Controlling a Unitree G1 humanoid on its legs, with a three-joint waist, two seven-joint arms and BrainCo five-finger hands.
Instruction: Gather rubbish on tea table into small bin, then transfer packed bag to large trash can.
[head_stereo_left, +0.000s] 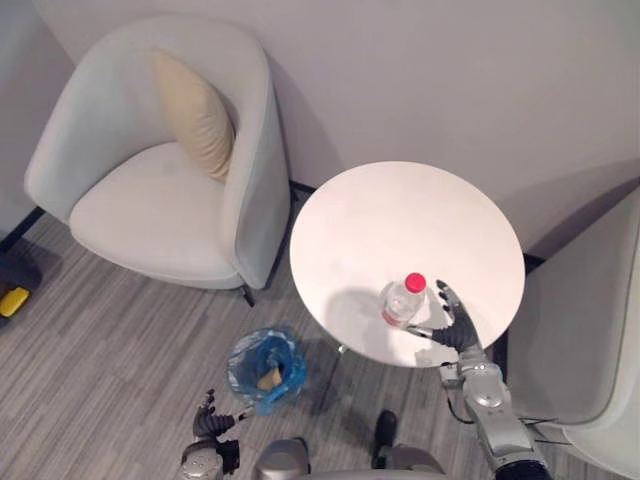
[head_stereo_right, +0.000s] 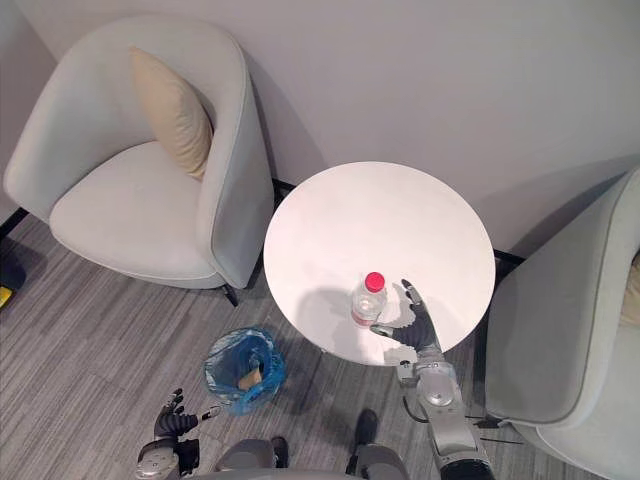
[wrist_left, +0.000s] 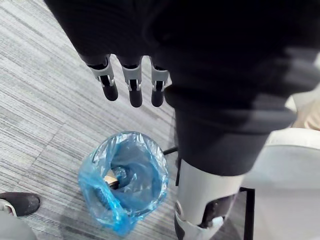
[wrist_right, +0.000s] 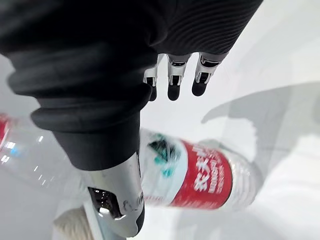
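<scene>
A clear plastic bottle (head_stereo_left: 403, 300) with a red cap and a red label stands upright on the round white tea table (head_stereo_left: 400, 215), near the table's front edge on the robot's side. It is the 1 item on the tabletop.

The right hand (head_stereo_left: 458, 325) is over that front edge, just beside the bottle on its right. The hand is released: its fingers (wrist_right: 173, 88) are straight and spread and point across the table, and the thumb reaches out towards the foot of the bottle. In the right wrist view the bottle (wrist_right: 200, 176) lies across the gap between thumb and fingers, and nothing is curled around it. Whether the thumb touches the plastic cannot be told.

The left hand (head_stereo_left: 211, 424) hangs low at the robot's left, above the grey plank floor (head_stereo_left: 110, 360) and near the small bin (head_stereo_left: 244, 352). It is also released and holds nothing, with its fingers (wrist_left: 135, 91) straight.

The small bin (wrist_left: 96, 186) stands on the floor below the table's front-left edge. It is lined with a crumpled blue plastic bag (wrist_left: 150, 175), and a tan scrap (head_stereo_left: 268, 378) lies inside.

2 light grey armchairs flank the table. The left armchair (head_stereo_left: 140, 215) has a beige cushion (head_stereo_left: 196, 118) leaning against its back, and the right armchair (head_stereo_left: 585, 340) stands close beside the table.
</scene>
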